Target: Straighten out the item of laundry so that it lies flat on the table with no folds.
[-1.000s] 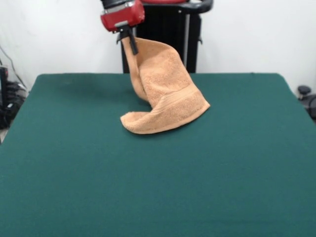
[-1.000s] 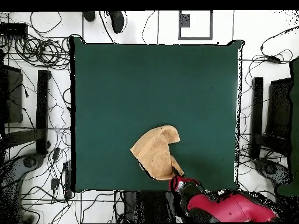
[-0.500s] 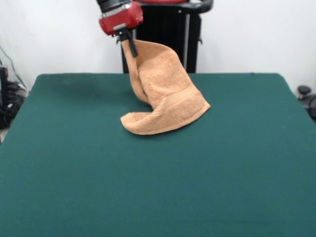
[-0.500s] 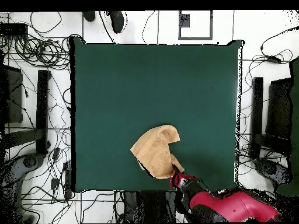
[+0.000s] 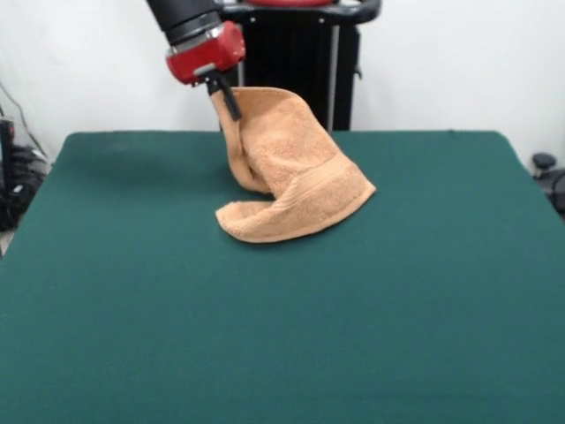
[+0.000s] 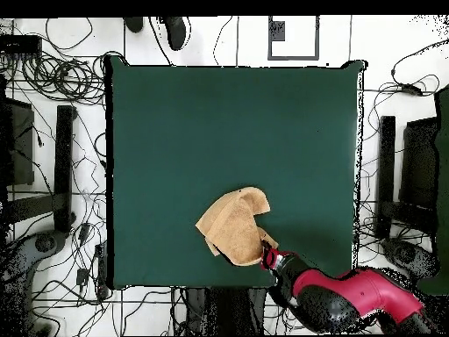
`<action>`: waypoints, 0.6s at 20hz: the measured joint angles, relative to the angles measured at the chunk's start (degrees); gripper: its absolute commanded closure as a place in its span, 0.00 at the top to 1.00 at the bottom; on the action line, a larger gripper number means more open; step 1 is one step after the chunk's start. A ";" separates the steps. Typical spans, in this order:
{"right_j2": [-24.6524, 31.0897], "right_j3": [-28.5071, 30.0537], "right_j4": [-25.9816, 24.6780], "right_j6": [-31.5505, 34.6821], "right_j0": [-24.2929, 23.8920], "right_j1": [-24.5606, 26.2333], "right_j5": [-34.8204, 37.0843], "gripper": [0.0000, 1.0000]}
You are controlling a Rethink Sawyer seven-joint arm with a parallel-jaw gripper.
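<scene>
Front view: end effector apparently pinches towel corner aloft.

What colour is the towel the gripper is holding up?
Light orange-tan all over. The towel shows best in the front view, hanging from the gripper.

Orange-tan towel half-lifted (one corner raised), crumpled on green table
</scene>
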 measured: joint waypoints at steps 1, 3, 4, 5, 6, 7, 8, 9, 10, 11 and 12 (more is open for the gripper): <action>0.58 -0.75 0.14 -2.69 -0.09 1.10 1.25 0.00; 1.26 -1.55 0.53 -5.76 -0.10 2.18 2.29 0.00; 1.57 -1.95 0.79 -7.25 -0.09 2.71 2.71 0.00; 1.76 -2.27 1.06 -8.38 -0.10 3.11 2.92 0.00; 1.91 -2.54 1.31 -9.20 -0.10 3.45 3.04 0.00; 2.06 -2.81 1.55 -10.03 -0.11 3.78 3.17 0.00; 2.21 -3.12 1.79 -10.95 -0.10 4.10 3.27 0.00; 2.46 -3.72 2.26 -12.50 -0.10 4.65 3.46 0.00; 2.57 -4.03 2.48 -13.26 -0.10 4.96 3.57 0.00; 2.64 -4.35 2.71 -13.88 -0.10 5.29 3.72 0.00; 2.73 -4.76 3.02 -14.59 -0.10 5.69 3.95 0.00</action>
